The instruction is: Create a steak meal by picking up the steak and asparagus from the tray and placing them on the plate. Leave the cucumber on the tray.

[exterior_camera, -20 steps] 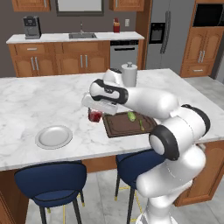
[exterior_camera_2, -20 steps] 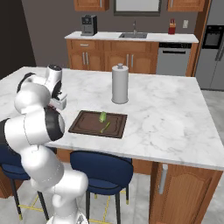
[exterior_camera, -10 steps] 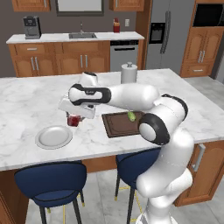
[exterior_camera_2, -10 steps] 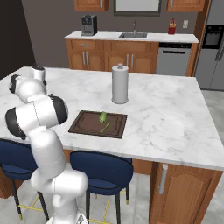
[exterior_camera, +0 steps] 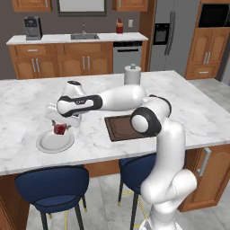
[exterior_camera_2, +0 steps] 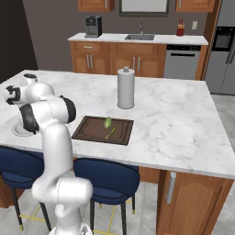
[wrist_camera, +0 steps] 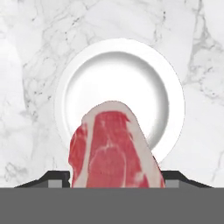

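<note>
No legible writing, brand or label appears on any item. The gripper (exterior_camera: 59,127) is clamped on the steak (exterior_camera: 59,129), holding it above the plate (exterior_camera: 55,142) on the marble island counter (exterior_camera: 188,103); in the hand view the steak (wrist_camera: 114,146) hangs in front of the plate (wrist_camera: 119,74), overlapping its near rim. Whether the meat touches the dish cannot be told. The tray (exterior_camera_2: 94,132) sits near the counter's front edge, well apart from the plate (exterior_camera_2: 17,131). On it lie the cucumber (exterior_camera_2: 108,122) and, just beside it towards the front, the asparagus (exterior_camera_2: 110,133). A paper towel roll (exterior_camera_2: 125,87) stands upright behind the tray.

Change from half a second ago: the arm has swung further left, carrying the steak from beside the plate to over it. Tray, cucumber and asparagus are unmoved.
</note>
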You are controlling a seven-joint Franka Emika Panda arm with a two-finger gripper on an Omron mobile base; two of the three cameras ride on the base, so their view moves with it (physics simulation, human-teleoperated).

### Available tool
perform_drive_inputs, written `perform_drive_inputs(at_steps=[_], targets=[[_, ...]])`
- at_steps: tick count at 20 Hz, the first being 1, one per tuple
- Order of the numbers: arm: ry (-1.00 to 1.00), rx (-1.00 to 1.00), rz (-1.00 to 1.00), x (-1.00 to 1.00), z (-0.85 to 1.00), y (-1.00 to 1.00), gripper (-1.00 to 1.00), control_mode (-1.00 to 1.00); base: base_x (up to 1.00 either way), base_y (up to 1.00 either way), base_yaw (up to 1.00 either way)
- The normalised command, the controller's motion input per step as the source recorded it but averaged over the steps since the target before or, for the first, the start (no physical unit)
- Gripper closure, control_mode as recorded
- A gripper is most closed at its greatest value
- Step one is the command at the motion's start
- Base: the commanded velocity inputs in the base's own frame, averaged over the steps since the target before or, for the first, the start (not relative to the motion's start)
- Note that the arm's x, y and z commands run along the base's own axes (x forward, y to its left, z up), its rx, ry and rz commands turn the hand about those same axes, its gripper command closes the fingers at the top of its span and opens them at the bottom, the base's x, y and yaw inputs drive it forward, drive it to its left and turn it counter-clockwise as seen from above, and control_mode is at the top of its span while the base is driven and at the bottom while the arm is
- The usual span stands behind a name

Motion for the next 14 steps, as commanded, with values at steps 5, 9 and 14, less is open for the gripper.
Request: perform_drive_inputs(at_steps=[5,9,14], targets=[[0.0,-0.03,0.0,0.26,-0.27,0.49,1.0,-1.0,0.0,0.0,0.0],[0.0,-0.02,0.0,0.23,-0.3,0.26,1.0,-1.0,0.0,0.0,0.0],[0.0,0.0,0.0,0.18,-0.37,0.03,1.0,-1.0,0.0,0.0,0.0]])
